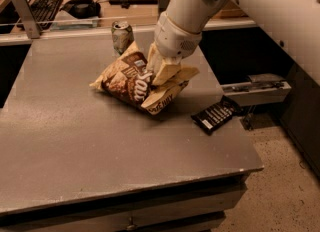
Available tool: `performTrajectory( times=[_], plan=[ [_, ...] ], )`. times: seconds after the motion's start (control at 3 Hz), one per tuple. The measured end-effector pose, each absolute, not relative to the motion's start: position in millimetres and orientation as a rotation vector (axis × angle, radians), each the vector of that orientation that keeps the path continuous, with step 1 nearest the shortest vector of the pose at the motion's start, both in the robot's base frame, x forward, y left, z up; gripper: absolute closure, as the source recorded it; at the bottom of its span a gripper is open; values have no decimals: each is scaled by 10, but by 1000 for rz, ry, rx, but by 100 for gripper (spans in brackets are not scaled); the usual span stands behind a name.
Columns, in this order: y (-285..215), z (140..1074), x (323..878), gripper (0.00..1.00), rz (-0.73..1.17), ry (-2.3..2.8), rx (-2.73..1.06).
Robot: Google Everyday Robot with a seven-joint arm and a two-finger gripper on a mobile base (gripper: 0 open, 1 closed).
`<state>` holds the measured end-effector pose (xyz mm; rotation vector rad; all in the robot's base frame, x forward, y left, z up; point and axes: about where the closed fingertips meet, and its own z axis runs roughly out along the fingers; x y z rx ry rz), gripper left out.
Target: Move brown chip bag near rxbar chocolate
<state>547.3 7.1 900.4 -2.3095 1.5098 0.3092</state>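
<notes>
The brown chip bag (131, 82) is a large crinkly bag with a dark brown middle and tan ends. It is tilted and partly lifted off the grey table (75, 146), near the table's middle right. My gripper (161, 71) comes down from the upper right and is shut on the bag's right end. The rxbar chocolate (216, 115), a flat black bar with white text lines, lies near the table's right edge, a short way to the right of the bag and apart from it.
A silver-green drink can (121, 36) stands upright at the back of the table, just behind the bag. A keyboard (42, 3) and a desk lie beyond the table. The table's right edge drops to the floor (280, 186).
</notes>
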Motion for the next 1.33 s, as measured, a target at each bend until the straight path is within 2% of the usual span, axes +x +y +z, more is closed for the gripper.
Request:
performTrajectory(
  times=[0.67, 1.33],
  plan=[
    [-606, 8965, 5647, 100, 265, 1622, -2276],
    [-899, 8917, 5820, 52, 263, 1690, -2222]
  ],
)
